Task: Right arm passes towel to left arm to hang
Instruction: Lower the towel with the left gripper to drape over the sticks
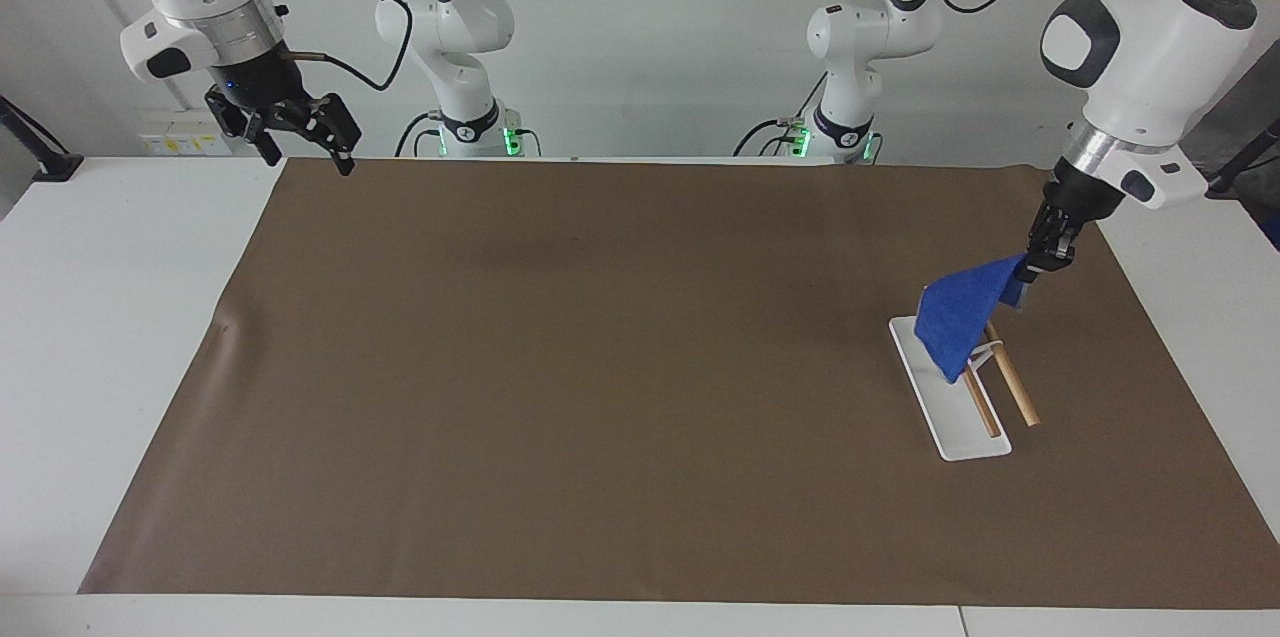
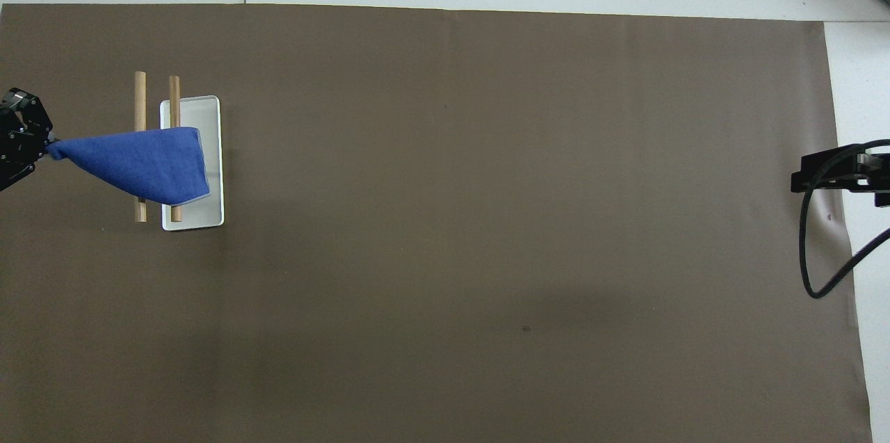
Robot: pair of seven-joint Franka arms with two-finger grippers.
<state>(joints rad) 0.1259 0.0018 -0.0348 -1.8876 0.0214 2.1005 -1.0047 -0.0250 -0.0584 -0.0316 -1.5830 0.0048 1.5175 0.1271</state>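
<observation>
White desk (image 1: 120, 317) under a brown mat (image 1: 600, 367), pale wall at the robots' end.

Facing view: rack (image 1: 955, 417), a white base carrying two wooden rails, stands toward the left arm's end of the desk. Left end effector (image 1: 1040, 262) is over the mat just beside the rack, fingers clamped on one corner of the towel (image 1: 960, 317). Towel is stretched from that corner down across the rails, its lower part draped over the rack end nearer the robots. Right end effector (image 1: 300, 132) hangs over the mat edge well apart from the rack, fingers spread apart, holding nothing; right arm waits.

Overhead view: rack (image 2: 208, 158) base and both rails show. Towel (image 2: 146, 161) lies across both rails, tapering to the left end effector (image 2: 28, 144) beside the rack. Right end effector (image 2: 831, 172) over the mat edge, well apart from the rack.
</observation>
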